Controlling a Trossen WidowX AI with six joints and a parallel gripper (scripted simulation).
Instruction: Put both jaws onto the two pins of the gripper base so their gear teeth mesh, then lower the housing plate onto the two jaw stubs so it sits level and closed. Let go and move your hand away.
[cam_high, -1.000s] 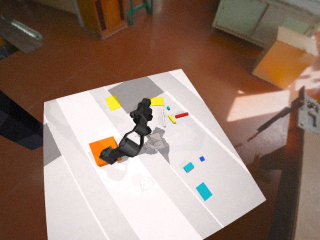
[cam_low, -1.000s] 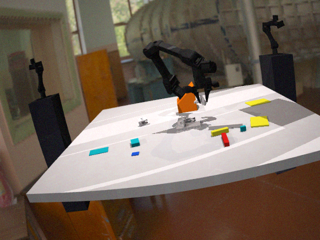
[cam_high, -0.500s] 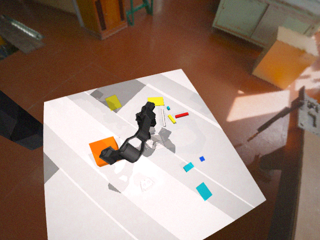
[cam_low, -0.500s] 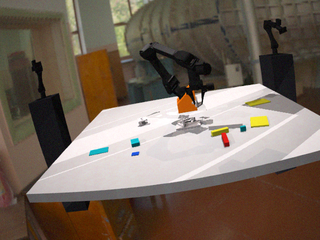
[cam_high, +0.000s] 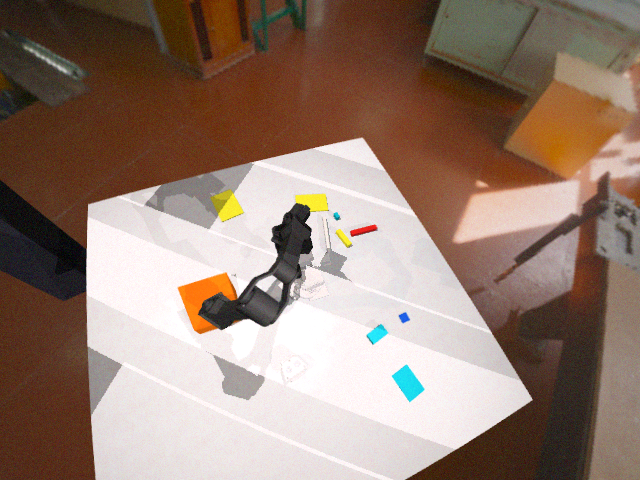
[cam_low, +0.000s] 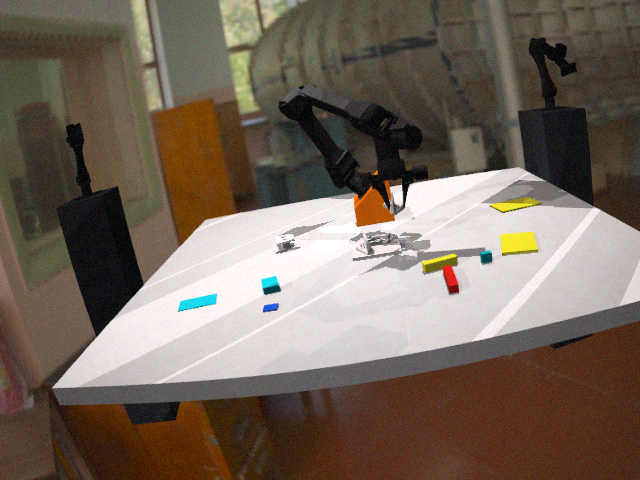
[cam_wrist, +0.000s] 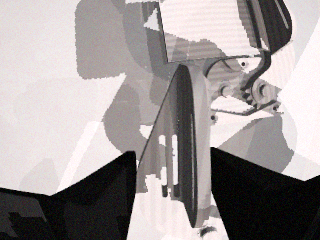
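My gripper (cam_low: 394, 206) (cam_wrist: 171, 158) is shut on a pale wedge-shaped jaw, which hangs above the table between the black fingers. The gripper base (cam_high: 315, 285) (cam_low: 379, 253) (cam_wrist: 232, 103) lies on the table, ahead and to the right of the held jaw in the wrist view. Its pins and a toothed hub (cam_wrist: 260, 91) show there. The other jaw seems to be on the base, but its seating is unclear. The housing plate (cam_high: 294, 366) (cam_low: 284, 240), white with round holes, lies apart from the base. The arm hides the fingertips in the top view.
An orange block (cam_high: 207, 293) (cam_low: 373, 209) stands by the arm's foot. A yellow bar (cam_high: 343, 238) (cam_low: 439, 263), a red bar (cam_high: 363, 230) (cam_low: 450, 279) and a thin white strip (cam_high: 326, 232) lie beyond the base. Flat yellow and cyan pieces are scattered farther out.
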